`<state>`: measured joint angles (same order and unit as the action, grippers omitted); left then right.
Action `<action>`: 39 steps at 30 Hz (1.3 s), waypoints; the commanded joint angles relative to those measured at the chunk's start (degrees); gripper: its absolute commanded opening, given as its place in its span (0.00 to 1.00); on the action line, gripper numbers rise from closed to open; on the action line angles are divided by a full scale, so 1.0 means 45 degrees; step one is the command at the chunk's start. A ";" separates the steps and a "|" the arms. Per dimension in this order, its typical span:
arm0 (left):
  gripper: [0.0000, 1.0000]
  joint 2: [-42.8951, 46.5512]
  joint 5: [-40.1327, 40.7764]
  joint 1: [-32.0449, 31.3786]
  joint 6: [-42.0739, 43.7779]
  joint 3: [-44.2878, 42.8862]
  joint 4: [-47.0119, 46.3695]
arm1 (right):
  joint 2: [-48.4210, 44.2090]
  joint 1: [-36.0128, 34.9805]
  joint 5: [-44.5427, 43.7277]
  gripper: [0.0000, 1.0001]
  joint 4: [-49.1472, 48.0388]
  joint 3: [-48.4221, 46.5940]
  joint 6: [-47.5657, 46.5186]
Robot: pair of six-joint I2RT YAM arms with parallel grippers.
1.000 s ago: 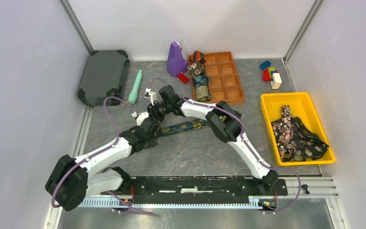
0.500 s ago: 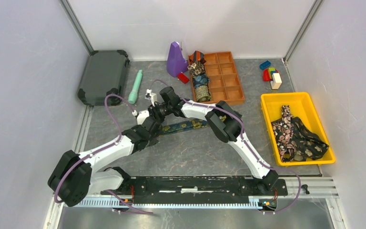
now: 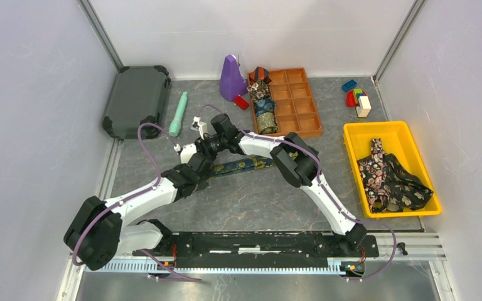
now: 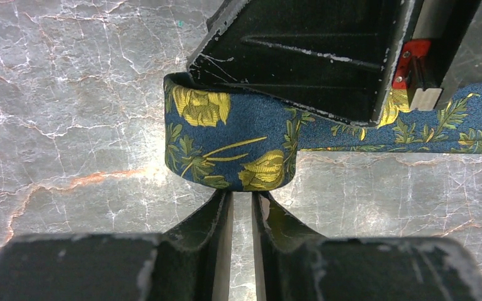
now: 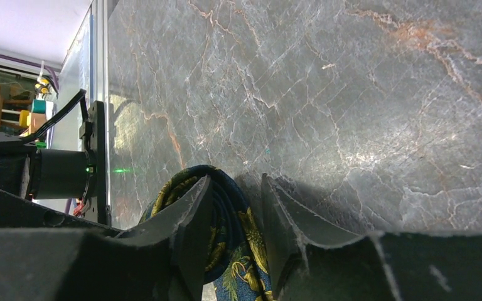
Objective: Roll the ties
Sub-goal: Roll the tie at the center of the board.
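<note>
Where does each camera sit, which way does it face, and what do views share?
Top external: above, behind the bases, facing down on the table; left arm and right arm show.
Left wrist: on the left claw, facing down at the tie; own fingers show.
Right wrist: on the right claw, low, facing along the table; own fingers show.
Shared: both wrist views show that tie's rolled end.

Nothing readable in any view: no letters, no numbers, no brand marks. Looked over the tie, tray, bin and case (only a flower print on the cloth, no writing in it).
</note>
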<state>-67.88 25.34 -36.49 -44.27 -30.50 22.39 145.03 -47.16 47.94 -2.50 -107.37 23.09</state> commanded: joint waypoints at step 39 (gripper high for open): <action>0.52 0.5194 0.0981 0.2244 0.0191 -0.1458 0.4023 | -0.5495 -0.1508 -0.5178 0.27 -0.0809 0.4232 0.2182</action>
<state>-47.88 28.80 -27.88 -44.16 -37.41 40.71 119.11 -54.28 25.34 -5.34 -86.04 31.66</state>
